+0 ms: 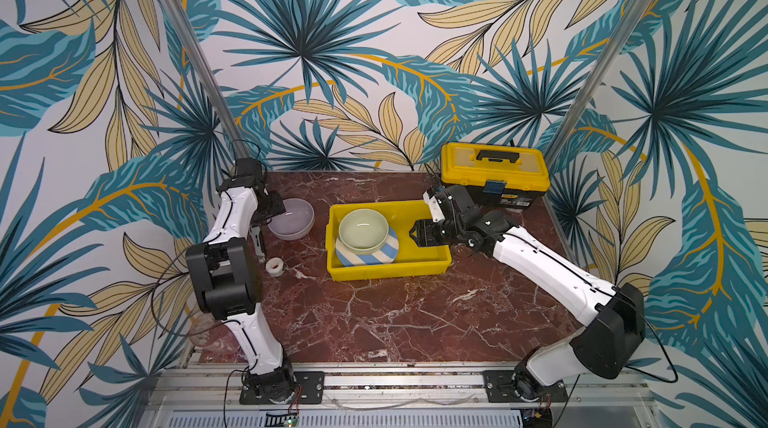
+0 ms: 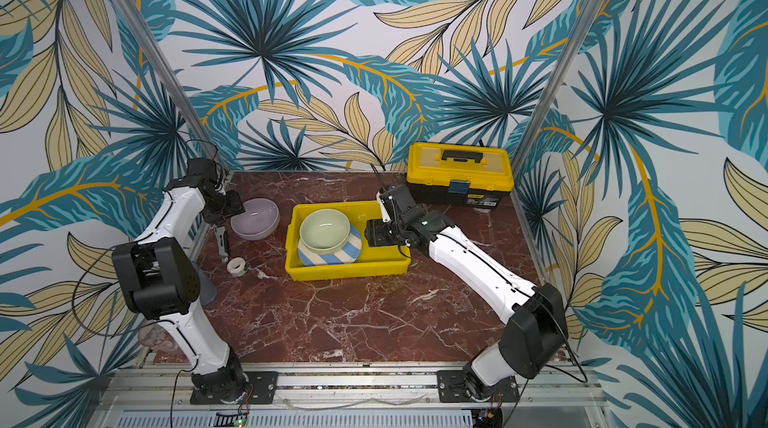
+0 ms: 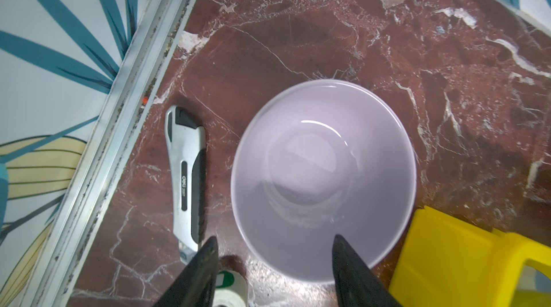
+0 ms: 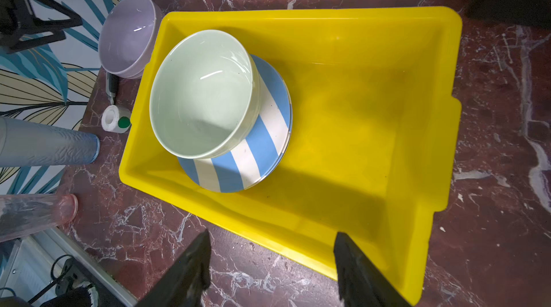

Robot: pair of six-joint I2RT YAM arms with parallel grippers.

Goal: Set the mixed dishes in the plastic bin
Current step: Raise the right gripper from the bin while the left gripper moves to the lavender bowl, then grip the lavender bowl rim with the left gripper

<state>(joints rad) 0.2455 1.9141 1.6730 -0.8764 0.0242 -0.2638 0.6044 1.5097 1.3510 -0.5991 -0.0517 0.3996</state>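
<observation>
The yellow plastic bin (image 1: 432, 266) (image 2: 353, 274) (image 4: 298, 13) sits mid-table. In it a pale green bowl (image 1: 363, 228) (image 4: 199, 94) rests on a blue-white striped plate (image 1: 365, 257) (image 4: 253, 159). A lilac bowl (image 1: 293, 218) (image 2: 257, 216) (image 3: 322, 177) stands on the table left of the bin. My left gripper (image 1: 274, 207) (image 3: 275, 249) hangs open over its near rim, one finger above the bowl's inside and one outside. My right gripper (image 1: 415, 234) (image 4: 271, 249) is open and holds nothing, above the bin's right end. A bluish tumbler (image 2: 206, 284) (image 4: 44, 141) and a clear pinkish tumbler (image 1: 208, 336) (image 4: 32, 213) stand at the left edge.
A yellow-and-black toolbox (image 1: 494, 172) stands at the back right. A grey utility knife (image 1: 258, 243) (image 3: 186, 177) and a white tape roll (image 1: 275, 267) (image 3: 229, 287) lie just left of the lilac bowl, by the table's metal edge rail (image 3: 119, 111).
</observation>
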